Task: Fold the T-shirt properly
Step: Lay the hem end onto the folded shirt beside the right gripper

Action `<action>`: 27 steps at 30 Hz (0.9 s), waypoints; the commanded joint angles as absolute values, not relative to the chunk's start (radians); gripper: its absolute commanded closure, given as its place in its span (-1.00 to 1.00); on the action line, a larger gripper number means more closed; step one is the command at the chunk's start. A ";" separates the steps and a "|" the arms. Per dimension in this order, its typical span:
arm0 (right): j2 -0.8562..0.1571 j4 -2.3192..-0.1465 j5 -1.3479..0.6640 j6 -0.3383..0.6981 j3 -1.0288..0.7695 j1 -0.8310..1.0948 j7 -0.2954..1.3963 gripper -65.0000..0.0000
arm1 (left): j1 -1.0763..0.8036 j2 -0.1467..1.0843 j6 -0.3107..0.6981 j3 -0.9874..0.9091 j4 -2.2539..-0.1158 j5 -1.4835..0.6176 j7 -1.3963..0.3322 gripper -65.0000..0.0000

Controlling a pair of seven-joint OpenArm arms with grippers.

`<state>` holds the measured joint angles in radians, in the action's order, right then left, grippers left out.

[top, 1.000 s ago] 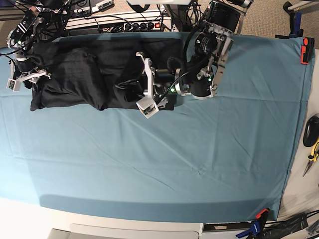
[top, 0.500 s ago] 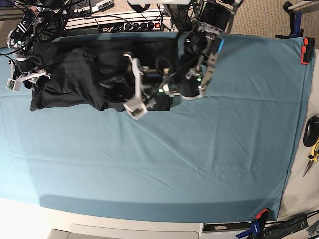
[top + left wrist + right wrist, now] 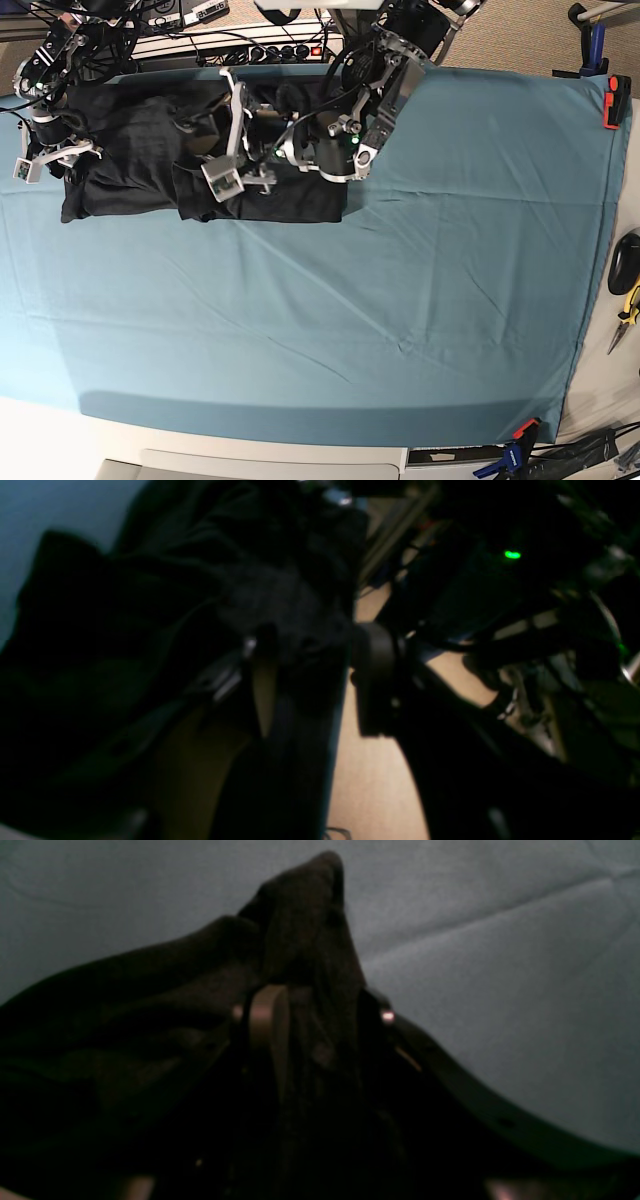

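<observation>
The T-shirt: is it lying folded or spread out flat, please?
Folded, untidily: the T-shirt is a bunched strip along the teal cloth's far edge, no sleeves spread.

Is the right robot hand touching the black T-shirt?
Not touching. In the right wrist view, the T-shirt is bunched below the right gripper's fingers, with a peak of cloth showing past them.

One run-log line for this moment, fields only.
task: fold T-shirt | shirt: bunched at far left of teal cloth | left gripper: over shirt, fabric between jaws | right gripper: part open over shirt | fold: unfinished
</observation>
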<state>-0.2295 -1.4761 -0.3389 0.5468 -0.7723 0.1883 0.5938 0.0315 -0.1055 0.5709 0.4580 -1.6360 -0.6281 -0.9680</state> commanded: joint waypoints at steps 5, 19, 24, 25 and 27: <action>-0.249 -1.491 -0.352 0.550 -0.778 0.180 0.568 0.28 | 0.047 -0.118 0.542 0.355 -1.655 -0.648 -0.976 0.86; -0.249 -1.491 -0.368 0.550 -0.778 0.180 0.567 0.28 | 0.022 -0.032 0.437 0.286 -1.654 -0.447 -0.927 1.00; -0.246 -1.491 -0.377 0.550 -0.778 0.180 0.568 0.28 | -0.009 -0.031 0.414 0.289 -1.654 -0.426 -0.923 1.00; -0.247 -1.491 -0.377 0.550 -0.778 0.180 0.568 0.28 | -0.015 -0.031 0.404 0.295 -1.654 -0.423 -0.923 1.00; -0.247 -1.491 -0.377 0.550 -0.778 0.180 0.567 0.28 | -0.025 -0.031 0.402 0.318 -1.654 -0.420 -0.922 1.00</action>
<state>-0.2276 -1.4761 -0.3649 0.5468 -0.7723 0.1883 0.5934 -0.0364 -0.0189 0.3950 0.3134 -1.6367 -0.4030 -0.9413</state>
